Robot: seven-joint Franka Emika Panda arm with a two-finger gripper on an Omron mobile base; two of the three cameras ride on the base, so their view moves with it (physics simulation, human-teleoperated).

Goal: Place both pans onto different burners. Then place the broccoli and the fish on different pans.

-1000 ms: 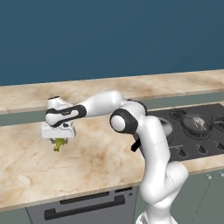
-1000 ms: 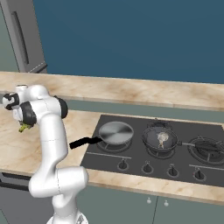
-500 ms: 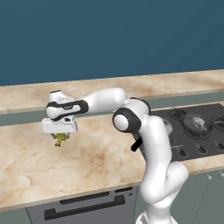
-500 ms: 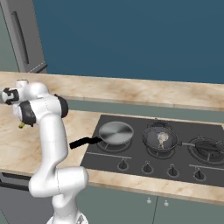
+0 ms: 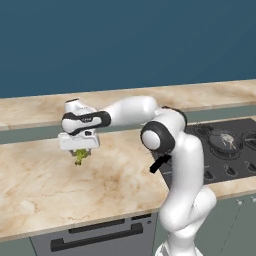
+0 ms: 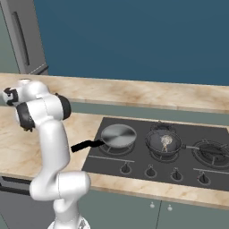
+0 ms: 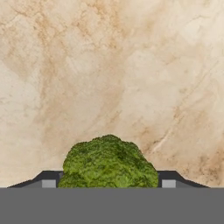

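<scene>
My gripper (image 5: 79,150) hangs over the marble counter, left of the cooktop, shut on the broccoli (image 5: 80,157). The green floret (image 7: 109,164) sits between the two dark finger tips, a little above the counter. On the cooktop's left burner rests a shiny silver pan (image 6: 118,135), its black handle pointing left. On the middle burner is a darker pan (image 6: 164,143) holding a small pale thing that looks like the fish (image 6: 166,140). That pan (image 5: 222,140) also appears at the right edge of the left base view. The right burner (image 6: 211,150) is bare.
The dark cooktop (image 6: 134,159) has a row of knobs (image 6: 150,171) along its front. A raised counter ledge (image 6: 134,96) runs behind it below the blue wall. A grey fridge (image 6: 24,40) stands at the far left. Below the counter front is an oven handle (image 5: 95,237).
The hand has risen slightly and shifted a little to the right with the broccoli still between its fingers. The pans have not moved.
</scene>
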